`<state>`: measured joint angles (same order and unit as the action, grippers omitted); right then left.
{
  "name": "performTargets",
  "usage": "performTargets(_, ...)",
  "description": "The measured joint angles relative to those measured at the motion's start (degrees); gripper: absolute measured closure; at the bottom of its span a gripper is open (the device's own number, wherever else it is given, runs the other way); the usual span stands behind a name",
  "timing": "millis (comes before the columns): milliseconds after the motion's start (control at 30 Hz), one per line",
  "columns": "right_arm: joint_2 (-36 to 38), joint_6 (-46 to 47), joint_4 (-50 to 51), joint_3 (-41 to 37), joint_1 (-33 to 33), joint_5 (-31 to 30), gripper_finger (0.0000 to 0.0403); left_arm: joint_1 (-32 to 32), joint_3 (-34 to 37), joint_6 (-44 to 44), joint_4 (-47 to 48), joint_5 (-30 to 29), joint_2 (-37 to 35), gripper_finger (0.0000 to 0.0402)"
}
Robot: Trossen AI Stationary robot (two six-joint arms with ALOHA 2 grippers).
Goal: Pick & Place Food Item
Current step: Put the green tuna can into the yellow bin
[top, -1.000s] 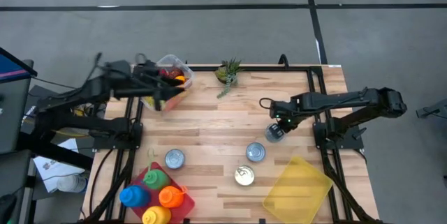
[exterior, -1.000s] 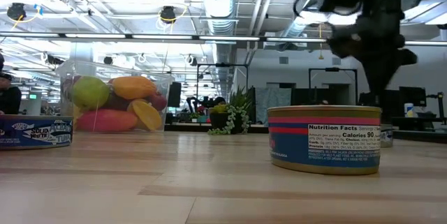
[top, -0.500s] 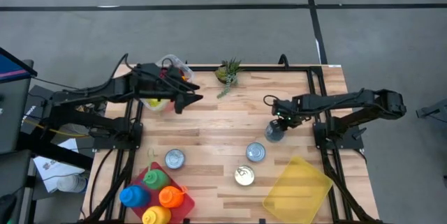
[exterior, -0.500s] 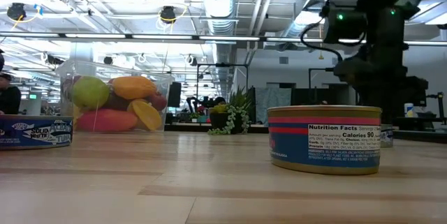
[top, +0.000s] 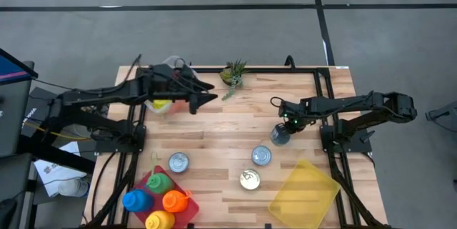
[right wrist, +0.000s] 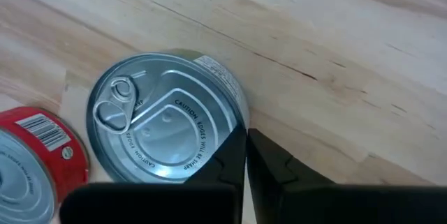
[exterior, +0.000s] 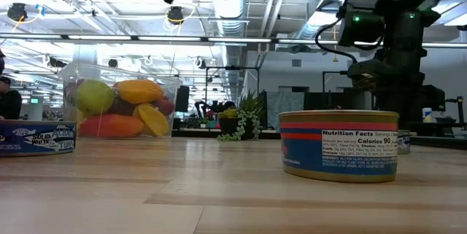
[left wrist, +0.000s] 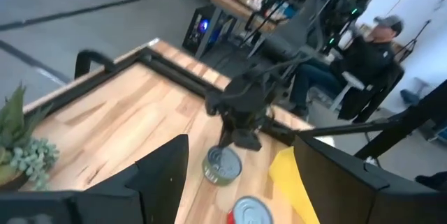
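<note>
A wooden desk (top: 214, 125) stands on a grey floor, with an open workshop room behind it. The task looks hardly begun: no food item is lifted yet. The right pincer (right wrist: 246, 155), fingers pressed together and holding nothing, hangs just over a tin can (right wrist: 167, 130) at the right middle of the desk. The left pincer (top: 207, 99), parted and empty, hovers far left near a clear tub of plastic fruit (exterior: 120, 108). The yellow tray (top: 303, 193) is near right. A nearer can (exterior: 339, 145) reads "Nutrition Facts, Calories 90"; another can (exterior: 36, 138) reads "Solid White".
</note>
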<state>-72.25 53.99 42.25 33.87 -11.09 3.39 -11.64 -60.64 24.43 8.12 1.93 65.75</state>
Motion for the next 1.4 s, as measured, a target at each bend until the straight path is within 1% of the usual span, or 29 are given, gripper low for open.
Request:
performTargets(133,0.1,-0.1,-0.5,-0.1,0.2,-0.1,0.0402,0.0,0.0,0.7,-2.6,0.0,5.7,0.0147)
performTargets(267,0.2,0.3,-1.6,0.0,0.7,-0.7,0.0402,-0.1,0.0,1.5,-6.3,0.1,13.1,0.0144)
performTargets(333,0.1,0.4,-1.7,0.6,1.1,-1.6,0.0403,-0.1,0.0,2.5,-8.2,1.7,17.4,0.0142)
performTargets(400,-0.1,0.4,-1.7,1.5,1.6,-2.7,0.0403,-0.1,0.0,4.7,-11.5,4.7,21.8,0.014)
performTargets(567,-0.2,0.1,-2.8,3.2,1.7,-4.1,0.0403,-0.1,0.0,11.2,-22.6,11.7,32.0,0.0139)
performTargets(700,-0.2,0.1,-4.4,3.3,1.7,-4.2,0.0403,-0.1,0.0,14.0,-29.0,12.1,37.8,0.0139)
performTargets(867,-0.1,0.1,-6.6,3.3,1.7,-4.1,0.0403,-1.1,0.0,15.2,-30.6,12.3,42.4,0.0139)
performTargets(1000,-0.1,-0.4,-9.0,3.3,2.0,-4.7,0.0403,-1.7,0.0,15.3,-33.3,15.7,44.5,0.0139)
performTargets(1100,-0.1,-0.4,-11.4,3.4,2.2,-4.9,0.0403,-1.6,0.0,15.1,-35.7,16.5,45.3,0.0139)
performTargets(1400,-0.1,-0.4,-16.1,3.4,2.5,-4.9,0.0403,-1.6,0.0,5.5,-35.5,18.0,45.8,0.0139)
